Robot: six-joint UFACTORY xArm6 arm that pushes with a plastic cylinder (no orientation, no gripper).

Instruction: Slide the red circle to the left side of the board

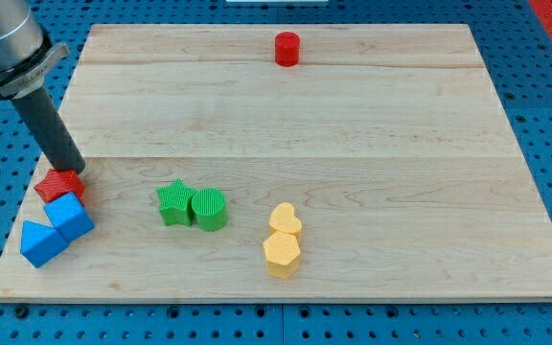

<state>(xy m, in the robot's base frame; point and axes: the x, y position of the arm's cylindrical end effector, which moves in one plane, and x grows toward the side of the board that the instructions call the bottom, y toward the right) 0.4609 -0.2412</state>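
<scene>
Clearly the approach has not begun: my tip touches a red block bottom-left, well apart from the red circle up top. No jaws exist here. Next, I must travel round to the circle's right.

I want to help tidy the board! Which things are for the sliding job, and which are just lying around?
For the job:
red circle, near the view's top
my tip, at the view's left, touching the red star-like block
wooden board

Just lying about:
two blue blocks
green star
green circle
yellow heart
yellow hexagon-like block
</scene>
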